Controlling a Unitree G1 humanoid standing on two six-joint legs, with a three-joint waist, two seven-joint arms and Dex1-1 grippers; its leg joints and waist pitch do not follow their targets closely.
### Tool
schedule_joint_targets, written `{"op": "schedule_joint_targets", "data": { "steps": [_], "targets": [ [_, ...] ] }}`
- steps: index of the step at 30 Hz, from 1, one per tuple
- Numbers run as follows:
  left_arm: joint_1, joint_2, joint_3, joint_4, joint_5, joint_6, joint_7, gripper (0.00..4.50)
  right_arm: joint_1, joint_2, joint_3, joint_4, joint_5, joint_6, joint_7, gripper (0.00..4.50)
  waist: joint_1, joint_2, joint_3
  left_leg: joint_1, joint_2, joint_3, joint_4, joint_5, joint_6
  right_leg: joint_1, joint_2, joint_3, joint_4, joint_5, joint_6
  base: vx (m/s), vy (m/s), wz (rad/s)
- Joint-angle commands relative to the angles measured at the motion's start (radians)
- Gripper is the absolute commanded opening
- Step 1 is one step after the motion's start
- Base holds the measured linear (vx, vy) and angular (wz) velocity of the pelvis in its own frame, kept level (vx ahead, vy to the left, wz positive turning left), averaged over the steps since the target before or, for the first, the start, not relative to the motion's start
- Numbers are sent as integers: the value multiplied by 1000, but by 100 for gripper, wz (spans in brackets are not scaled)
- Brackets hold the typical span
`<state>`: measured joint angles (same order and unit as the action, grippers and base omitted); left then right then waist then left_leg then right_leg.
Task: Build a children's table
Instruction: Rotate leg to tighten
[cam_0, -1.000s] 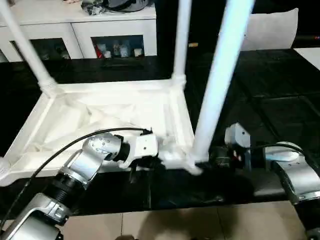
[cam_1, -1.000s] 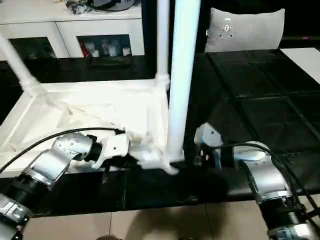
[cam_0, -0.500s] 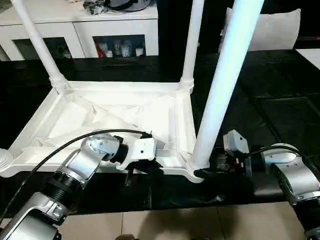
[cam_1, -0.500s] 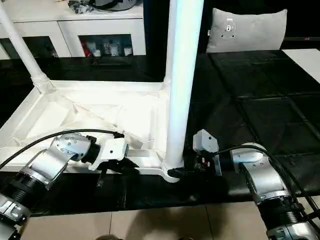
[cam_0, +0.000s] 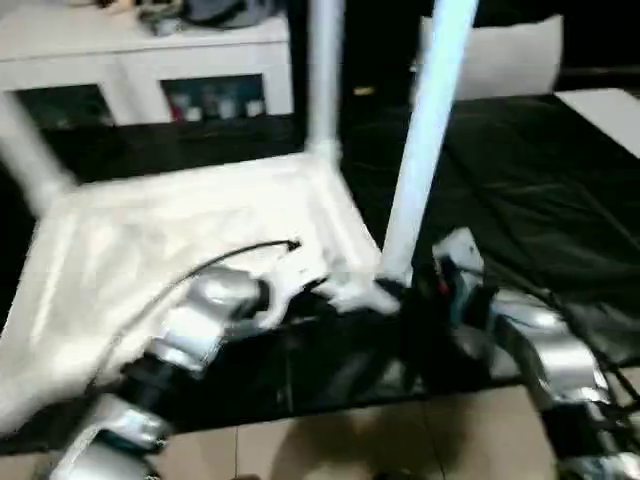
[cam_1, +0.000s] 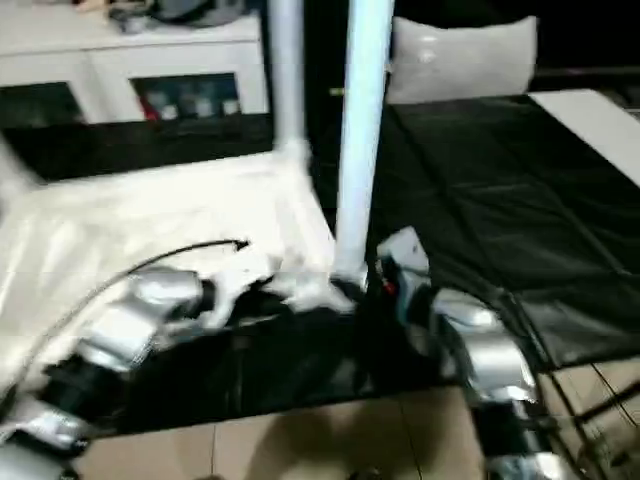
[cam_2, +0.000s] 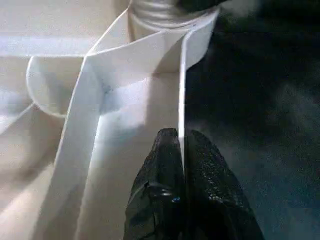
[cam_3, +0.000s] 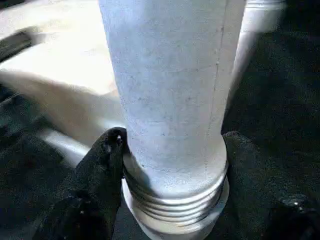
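Your table (cam_0: 180, 240) lies upside down on the dark-covered worktop, smeared by blur. Your left gripper (cam_2: 181, 145) pinches the table's thin rim near its front corner. At that corner your right gripper (cam_3: 172, 150) straddles the leg (cam_3: 172, 90) just above its threads (fingers at both sides). Legs run out of frame overhead.
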<state>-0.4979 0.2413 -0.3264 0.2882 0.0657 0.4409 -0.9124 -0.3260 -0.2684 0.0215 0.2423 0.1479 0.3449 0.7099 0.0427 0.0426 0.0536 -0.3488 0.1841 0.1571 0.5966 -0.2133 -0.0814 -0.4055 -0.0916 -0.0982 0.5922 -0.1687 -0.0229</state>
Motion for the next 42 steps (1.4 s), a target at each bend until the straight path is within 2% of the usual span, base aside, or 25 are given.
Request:
{"op": "schedule_joint_targets", "data": {
  "steps": [1, 2, 4, 5, 8, 10, 11, 16, 18, 21, 24, 27, 29, 32, 36, 37, 38, 42],
  "targets": [
    [-9, -70, 3, -27, -11, 36, 101, 0, -24, 75, 52, -1, -1, 28, -65, 265, 8, -16, -54, -14, 26, -6, -76, -162, 55, 56, -55, 43, -95, -437, -114, 0, 0, 0],
    [-13, -105, 12, -23, 2, 51, 158, 0, -30, 107, 50, 23, -40, 14, -146, 265, 7, -15, -56, -13, 27, -4, -74, -148, 59, 54, -55, 44, -92, -411, -124, 0, 0, 0],
    [-11, -121, 14, -34, 9, 66, 174, 0, -28, 120, 53, 22, -60, 6, -174, 265, 7, -16, -56, -17, 25, -4, -74, -128, 65, 58, -54, 43, -90, -386, -129, 0, 0, 0],
    [-9, -129, 18, -39, 11, 75, 183, 0, -24, 129, 48, 19, -50, 6, -171, 321, 9, -16, -58, -15, 25, -3, -73, -117, 73, 58, -55, 44, -89, -365, -130, 0, 0, 0],
    [-7, -121, 7, -44, 17, 60, 171, 0, -8, 129, 44, -4, -30, -4, -148, 334, 10, -10, -60, -18, 28, -5, -73, -101, 89, 61, -53, 45, -81, -298, -154, 0, 0, 0],
    [-1, -100, -7, -50, 23, 39, 150, 0, -5, 123, 30, -13, -11, -8, -138, 356, 9, -11, -60, -18, 31, -5, -73, -102, 93, 62, -53, 46, -78, -269, -164, 0, 0, 0],
    [5, -85, -13, -53, 21, 24, 135, 0, -1, 109, 25, -22, -2, -11, -120, 367, 9, -6, -62, -17, 31, -6, -73, -106, 93, 64, -54, 45, -76, -260, -172, 0, 0, 0],
    [17, -41, -28, -48, 12, -35, 81, 0, 20, 41, 34, -49, -1, -49, -31, 401, 11, -9, -63, -17, 31, -3, -71, -113, 101, 66, -54, 47, -76, -250, -178, 0, 0, 0],
    [16, -10, -39, -38, 13, -61, 41, 0, 24, -1, 31, -46, -2, -87, 17, 423, 13, -8, -63, -18, 32, -3, -71, -113, 102, 65, -56, 47, -76, -257, -181, 0, 0, 0],
    [14, 12, -48, -28, 16, -91, 12, 0, 26, -33, 36, -45, 1, -100, 66, 446, 19, -10, -64, -16, 33, -4, -70, -115, 104, 65, -56, 46, -76, -270, -177, 0, 0, 0],
    [11, 92, -83, -14, 4, -207, -129, 0, 19, -134, 48, -43, 33, -122, 232, 446, 25, -12, -65, -14, 33, -3, -69, -121, 111, 65, -57, 47, -75, -277, -175, 0, 0, 0],
    [11, 124, -97, -14, -3, -247, -192, 0, 8, -171, 59, -33, 31, -139, 294, 446, 33, -14, -65, -12, 37, -1, -68, -108, 117, 62, -57, 50, -70, -250, -189, 0, 0, 0],
    [7, 157, -115, -14, -3, -273, -242, 0, -2, -207, 75, -17, 27, -162, 362, 446, 42, -12, -65, -9, 39, 0, -68, -106, 116, 59, -58, 50, -68, -251, -192, 0, 0, 0],
    [-6, 202, -140, 2, 1, -329, -316, 0, -20, -256, 103, -3, 50, -188, 489, 446, 54, -16, -67, -11, 42, 0, -67, -98, 122, 62, -58, 51, -60, -213, -210, 0, 0, 0],
    [-18, 226, -156, 13, -6, -368, -377, 0, -29, -281, 132, 11, 46, -220, 548, 446, 58, -18, -66, -11, 40, 1, -66, -101, 118, 63, -59, 50, -61, -235, -207, 0, 0, 0],
    [-20, 230, -158, 15, -8, -376, -390, 0, -29, -287, 140, 10, 44, -219, 563, 429, 59, -18, -66, -11, 40, 1, -66, -103, 116, 63, -60, 50, -61, -241, -205, 0, 0, 0],
    [-24, 236, -163, 16, -8, -381, -412, 0, -25, -297, 154, 7, 53, -205, 607, 418, 61, -23, -66, -10, 40, 1, -66, -104, 115, 63, -60, 50, -61, -259, -200, 0, 0, 0],
    [-31, 241, -167, 24, -12, -397, -429, 0, -22, -306, 169, 12, 55, -198, 642, 398, 66, -22, -66, -10, 44, 1, -66, -97, 114, 60, -60, 51, -61, -257, -199, 0, 0, 0]
  ]
}}
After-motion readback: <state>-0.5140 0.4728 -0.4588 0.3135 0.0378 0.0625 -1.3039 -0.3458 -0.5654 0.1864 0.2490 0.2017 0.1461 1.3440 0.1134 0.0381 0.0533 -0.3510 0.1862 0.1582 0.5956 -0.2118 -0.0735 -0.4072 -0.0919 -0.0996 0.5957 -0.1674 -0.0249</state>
